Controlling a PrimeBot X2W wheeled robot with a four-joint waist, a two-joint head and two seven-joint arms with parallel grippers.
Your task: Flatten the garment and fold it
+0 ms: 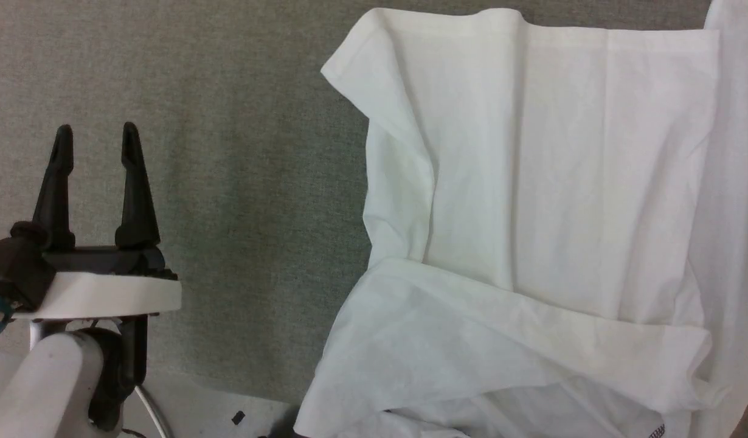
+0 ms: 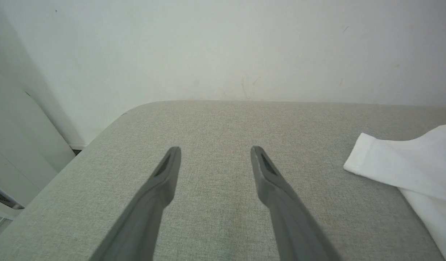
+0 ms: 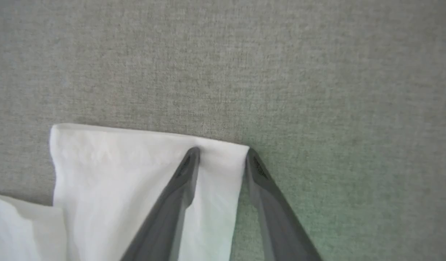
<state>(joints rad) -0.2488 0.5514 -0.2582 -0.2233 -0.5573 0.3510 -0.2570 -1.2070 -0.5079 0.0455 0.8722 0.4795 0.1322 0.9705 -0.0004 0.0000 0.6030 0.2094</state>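
Observation:
The white garment (image 1: 532, 182) lies partly folded on the grey fabric surface (image 1: 228, 152), with a flap folded over along its near edge and grey zigzag stitching (image 1: 657, 431) at the bottom right. My left gripper (image 1: 96, 131) stands open and empty well to the garment's left. In the left wrist view the left gripper (image 2: 215, 150) hovers over bare surface, a garment corner (image 2: 408, 163) off to its right. In the right wrist view my right gripper (image 3: 222, 151) is open, its fingers straddling the far right corner of a folded white garment strip (image 3: 118, 163).
A pale wall (image 2: 208, 47) rises behind the surface, whose rounded corner (image 2: 136, 108) drops off at the left. Near the front edge are a small dark object (image 1: 237, 417) and a cable (image 1: 155, 413). Bare grey fabric spreads left of the garment.

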